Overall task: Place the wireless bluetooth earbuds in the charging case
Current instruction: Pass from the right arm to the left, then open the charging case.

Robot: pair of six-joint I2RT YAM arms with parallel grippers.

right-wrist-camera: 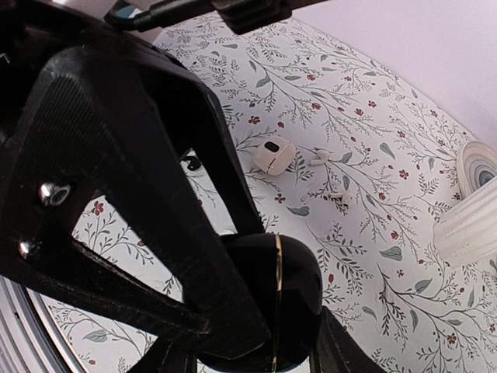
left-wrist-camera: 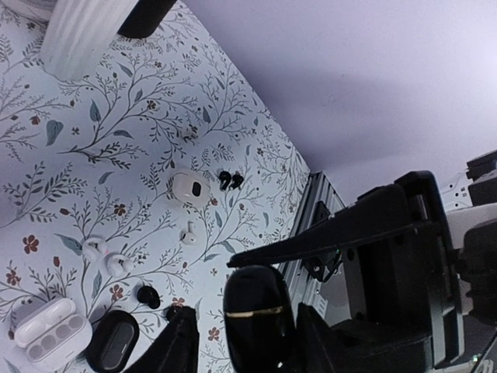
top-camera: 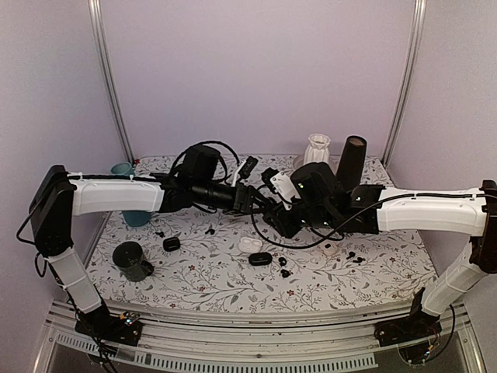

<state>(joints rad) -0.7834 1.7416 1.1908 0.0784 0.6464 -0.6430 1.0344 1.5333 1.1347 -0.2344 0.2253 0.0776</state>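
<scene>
Floral tablecloth (top-camera: 202, 291), lilac walls (top-camera: 256, 70); right jaws clenched on charging case (right-wrist-camera: 299, 295), left jaws unclear.

Left arm (top-camera: 116, 194) and right arm (top-camera: 427, 210) meet tip to tip above the middle of the floral table (top-camera: 373, 280). Below them a white case (top-camera: 250, 244) lies just beside a black case (top-camera: 260, 259), with buds (top-camera: 285, 273) near. A white vase (top-camera: 317, 149) and a dark cylinder (top-camera: 351, 163) stand at the back.

Lab test booth: plain walls (top-camera: 256, 70), aluminium posts (top-camera: 109, 85), floral-cloth table (top-camera: 210, 284).
</scene>
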